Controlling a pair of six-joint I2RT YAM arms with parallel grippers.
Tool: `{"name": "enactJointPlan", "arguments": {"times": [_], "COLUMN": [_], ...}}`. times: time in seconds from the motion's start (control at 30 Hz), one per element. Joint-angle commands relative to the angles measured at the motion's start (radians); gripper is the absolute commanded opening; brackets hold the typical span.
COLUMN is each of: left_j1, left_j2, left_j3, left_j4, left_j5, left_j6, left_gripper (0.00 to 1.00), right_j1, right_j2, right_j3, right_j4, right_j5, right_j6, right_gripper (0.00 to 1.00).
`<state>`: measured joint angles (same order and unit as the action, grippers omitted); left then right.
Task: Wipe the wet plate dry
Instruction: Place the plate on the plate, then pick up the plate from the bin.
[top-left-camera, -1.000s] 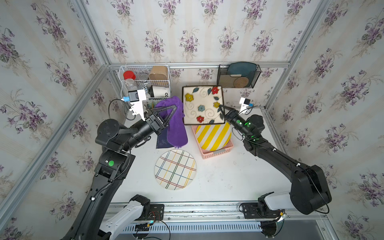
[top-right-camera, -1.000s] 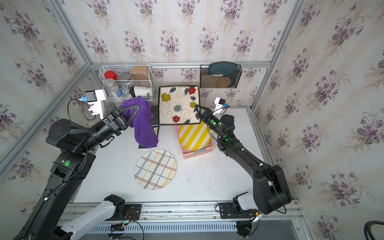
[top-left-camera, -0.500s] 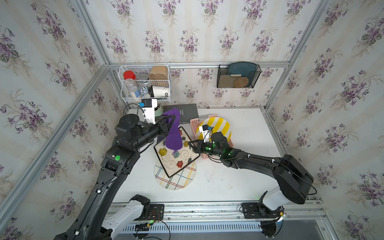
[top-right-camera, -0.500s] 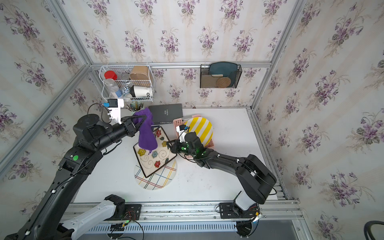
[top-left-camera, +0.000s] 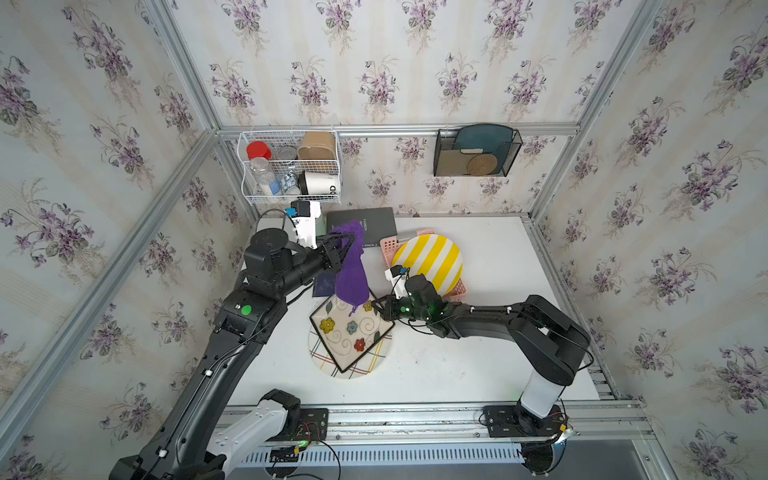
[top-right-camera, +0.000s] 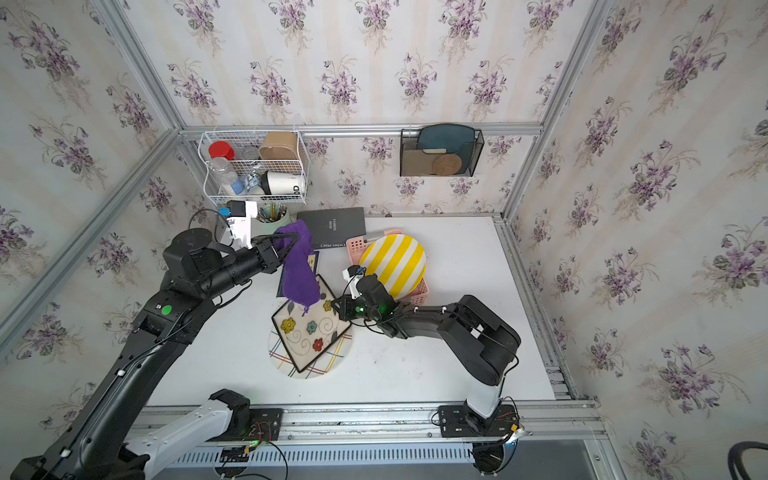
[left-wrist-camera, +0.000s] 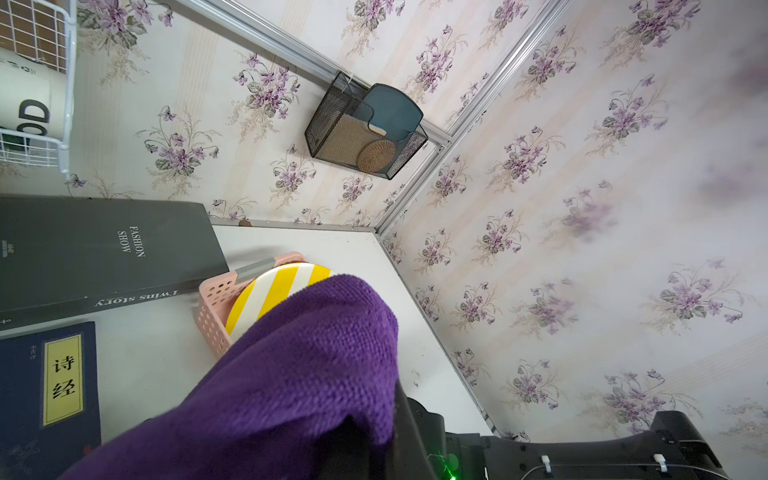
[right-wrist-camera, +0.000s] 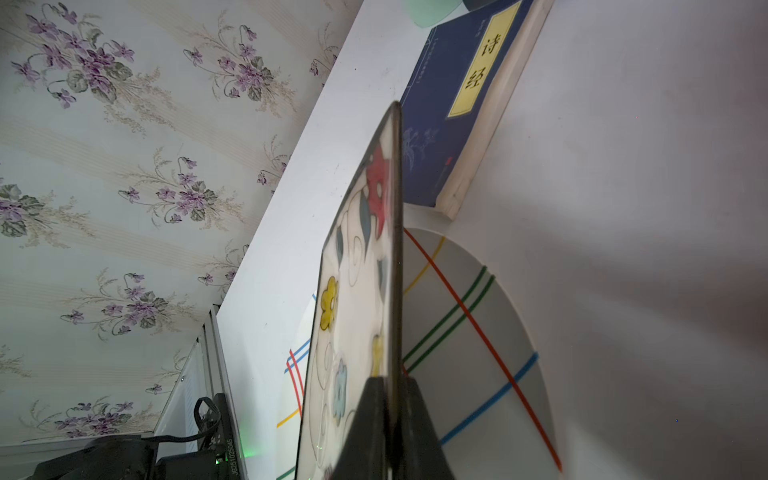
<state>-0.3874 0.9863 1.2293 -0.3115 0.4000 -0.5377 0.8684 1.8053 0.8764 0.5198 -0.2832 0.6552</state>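
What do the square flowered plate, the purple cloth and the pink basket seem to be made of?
Square flowered plate: likely glazed ceramic or glass; glossy, thin dark rim.
Purple cloth: knitted or microfibre textile; looped weave, limp drape.
Pink basket: probably plastic; matte, moulded holes.

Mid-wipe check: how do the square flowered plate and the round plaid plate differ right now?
Look: the square flowered plate has a dark rim and flowers; the round plaid plate has coloured crossing lines.
Pose: the right tool grips the square flowered plate by the middle of one side; the round plaid plate lies flat underneath, ungripped.
The purple cloth hangs over the square flowered plate, not the round plaid plate.
Both are pale.
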Motion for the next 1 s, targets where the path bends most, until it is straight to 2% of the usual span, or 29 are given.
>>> {"name": "enactJointPlan", "arguments": {"times": [0.0, 0.07, 0.2, 0.3, 0.37, 0.5, 0.63, 0.73, 0.87, 0.97], "left_j1": [0.0, 0.0, 0.001, 0.001, 0.0, 0.001, -0.001, 0.0, 0.001, 0.0], "left_j2": [-0.002, -0.003, 0.0, 0.004, 0.008, 0.022, 0.042, 0.05, 0.053, 0.06], "left_j3": [-0.005, -0.008, -0.018, -0.024, -0.026, -0.03, -0.035, -0.042, -0.044, -0.051], "left_j4": [0.043, 0.04, 0.04, 0.048, 0.053, 0.061, 0.064, 0.073, 0.068, 0.074], "left_j5": [0.015, 0.015, 0.017, 0.019, 0.023, 0.026, 0.044, 0.052, 0.049, 0.05], "left_j6": [-0.011, -0.011, -0.011, -0.014, -0.016, -0.018, -0.022, -0.029, -0.025, -0.029], "left_gripper": [0.0, 0.0, 0.0, 0.0, 0.0, 0.0, 0.0, 0.0, 0.0, 0.0], "right_j1": [0.001, 0.001, 0.002, 0.001, -0.01, -0.118, -0.436, -0.596, -0.694, -0.739], "right_j2": [0.033, 0.035, -0.039, -0.131, -0.199, -0.307, -0.281, -0.21, -0.148, -0.061], "right_j3": [0.009, 0.012, 0.021, 0.054, 0.068, 0.099, 0.227, 0.293, 0.316, 0.378], "right_j4": [-0.072, -0.094, -0.141, -0.217, -0.234, -0.288, -0.48, -0.607, -0.617, -0.637], "right_j5": [0.048, 0.051, 0.085, 0.155, 0.176, 0.169, 0.121, 0.048, 0.082, 0.041], "right_j6": [-0.042, -0.05, -0.081, -0.12, -0.142, -0.177, -0.189, -0.176, -0.24, -0.276], "right_gripper": [0.13, 0.22, 0.51, 0.75, 0.83, 0.85, 0.77, 0.72, 0.76, 0.78]}}
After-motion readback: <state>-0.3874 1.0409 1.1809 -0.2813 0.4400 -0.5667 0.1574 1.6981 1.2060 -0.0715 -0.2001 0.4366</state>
